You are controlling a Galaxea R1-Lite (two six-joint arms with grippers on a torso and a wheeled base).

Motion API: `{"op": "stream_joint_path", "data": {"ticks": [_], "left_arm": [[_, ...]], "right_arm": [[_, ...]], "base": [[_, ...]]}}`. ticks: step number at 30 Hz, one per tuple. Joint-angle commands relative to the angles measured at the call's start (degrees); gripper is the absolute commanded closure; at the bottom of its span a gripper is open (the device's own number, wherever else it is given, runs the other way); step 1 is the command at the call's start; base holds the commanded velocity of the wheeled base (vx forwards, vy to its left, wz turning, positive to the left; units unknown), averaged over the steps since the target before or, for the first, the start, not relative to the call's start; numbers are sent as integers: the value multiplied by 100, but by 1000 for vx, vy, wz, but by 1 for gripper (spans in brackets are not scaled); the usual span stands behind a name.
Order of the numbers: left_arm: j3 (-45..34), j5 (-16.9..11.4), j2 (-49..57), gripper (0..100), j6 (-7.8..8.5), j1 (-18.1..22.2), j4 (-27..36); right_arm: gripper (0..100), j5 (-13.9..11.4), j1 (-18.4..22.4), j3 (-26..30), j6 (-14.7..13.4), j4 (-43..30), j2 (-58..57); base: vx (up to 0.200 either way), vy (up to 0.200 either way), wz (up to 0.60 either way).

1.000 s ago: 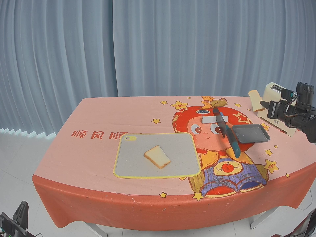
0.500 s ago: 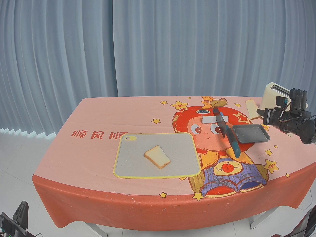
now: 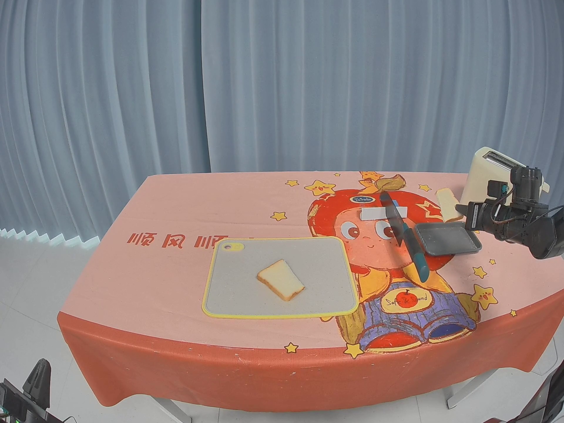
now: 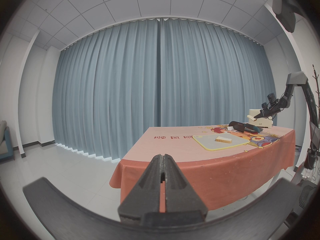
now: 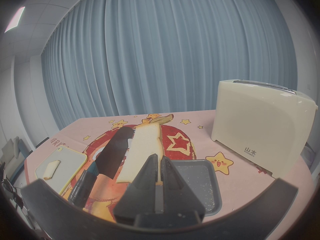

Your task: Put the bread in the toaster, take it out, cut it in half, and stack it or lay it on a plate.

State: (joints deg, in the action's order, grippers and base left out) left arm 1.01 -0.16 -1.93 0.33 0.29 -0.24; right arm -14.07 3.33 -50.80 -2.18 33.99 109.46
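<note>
We are pinching the bread slice (image 5: pixel 144 149) in the right end effector (image 5: pixel 158 160), toaster (image 5: pixel 263 124) beside it and plate (image 5: pixel 196 179) just below, and we are probably needing a light squeeze and level lowering to the plate.

Head view: high, facing forward and down, whole table (image 3: pixel 176 218) in frame, cutting board (image 3: pixel 329 265) lower centre, toaster (image 3: pixel 484 168) right edge. Left wrist view: low, off table, far, facing it across floor. Right wrist view: close over tray (image 5: pixel 200 177), toaster near, right gripper (image 5: pixel 157 158) gripping bread slice (image 5: pixel 143 147) in foreground. All share cutting board, toaster.
</note>
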Motion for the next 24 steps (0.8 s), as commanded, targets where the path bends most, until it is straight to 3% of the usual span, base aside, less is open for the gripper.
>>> {"op": "stream_joint_path", "data": {"ticks": [1, 24], "left_arm": [[-101, -2, -1, 100, 2, -3, -2], [-101, -2, -1, 100, 2, 6, -2]], "right_arm": [[100, 1, 1, 9, -2, 3, 49], [100, 36, 89, -53, 165, 3, 594]], "base": [[0, 0, 0], [0, 0, 0]]}}
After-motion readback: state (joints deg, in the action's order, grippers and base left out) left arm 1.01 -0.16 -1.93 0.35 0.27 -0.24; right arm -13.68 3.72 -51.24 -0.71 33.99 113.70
